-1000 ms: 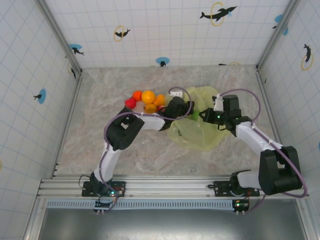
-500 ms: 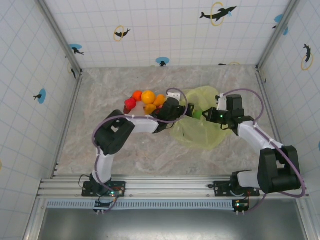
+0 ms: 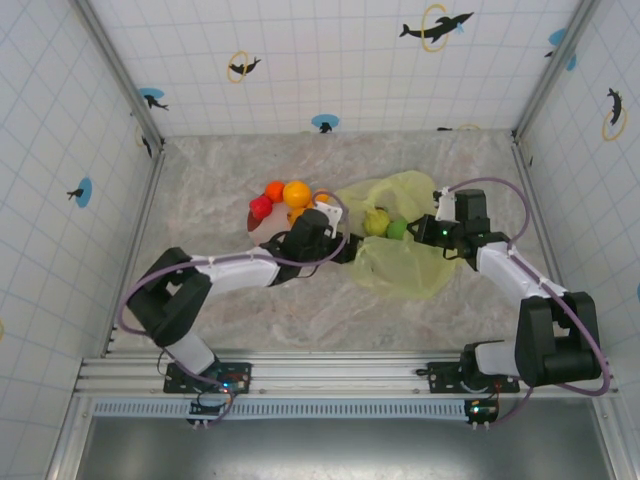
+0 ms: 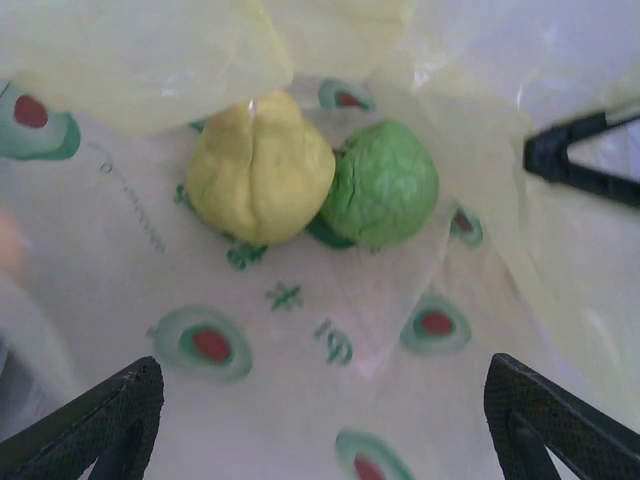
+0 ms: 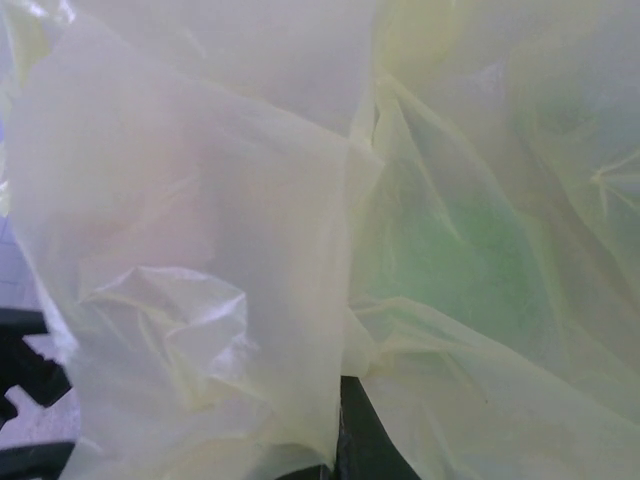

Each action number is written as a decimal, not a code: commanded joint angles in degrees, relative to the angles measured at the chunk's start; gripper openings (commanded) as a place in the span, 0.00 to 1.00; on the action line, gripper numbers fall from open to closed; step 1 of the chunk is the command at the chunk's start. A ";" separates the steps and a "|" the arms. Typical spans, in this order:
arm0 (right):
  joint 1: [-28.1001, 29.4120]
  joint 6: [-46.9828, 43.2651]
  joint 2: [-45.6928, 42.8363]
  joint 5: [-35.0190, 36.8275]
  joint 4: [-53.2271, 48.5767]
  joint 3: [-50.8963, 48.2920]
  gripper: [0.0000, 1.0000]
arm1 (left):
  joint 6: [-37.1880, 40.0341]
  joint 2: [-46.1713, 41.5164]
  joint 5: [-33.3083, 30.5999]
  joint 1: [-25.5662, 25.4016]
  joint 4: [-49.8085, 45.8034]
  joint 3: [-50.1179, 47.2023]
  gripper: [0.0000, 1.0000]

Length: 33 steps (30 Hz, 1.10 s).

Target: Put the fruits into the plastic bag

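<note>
Right of centre, two fruits (image 3: pixel 377 222) are lodged side by side inside the plastic bag (image 3: pixel 405 268); other fruits (image 3: pixel 284 194) are clustered to its left.

One plastic bag (image 3: pixel 405 270) holds two fruits, a single yellow fruit (image 4: pixel 260 170) and a single green fruit (image 4: pixel 380 197), touching side by side. At least six green-and-red printed marks (image 4: pixel 205 345) dot the bag's film in the left wrist view. Outside the bag, three fruits sit in full sight on the surface (image 3: pixel 200 180): one red fruit (image 3: pixel 260 207), one red-orange fruit (image 3: pixel 274 190) and one larger orange fruit (image 3: pixel 296 193). Orange slivers (image 3: pixel 297 213) peek out at two spots beside the left arm (image 3: pixel 240 270); how many fruits it covers cannot be told. Two arms work the scene, with the right arm (image 3: pixel 510 275) opposite.
</note>
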 commanded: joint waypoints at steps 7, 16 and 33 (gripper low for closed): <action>-0.45 -0.21 0.78 -0.05 -0.12 0.93 0.00 | -5.44 -4.23 -6.94 1.28 -4.18 -4.69 0.83; -0.45 -0.02 -0.05 0.04 -0.18 0.18 0.00 | -7.39 8.38 -5.25 1.98 -2.42 4.76 0.72; -0.60 -10.68 -6.80 17.15 -17.03 11.36 0.00 | -10.26 -0.13 15.27 0.18 4.38 5.63 0.00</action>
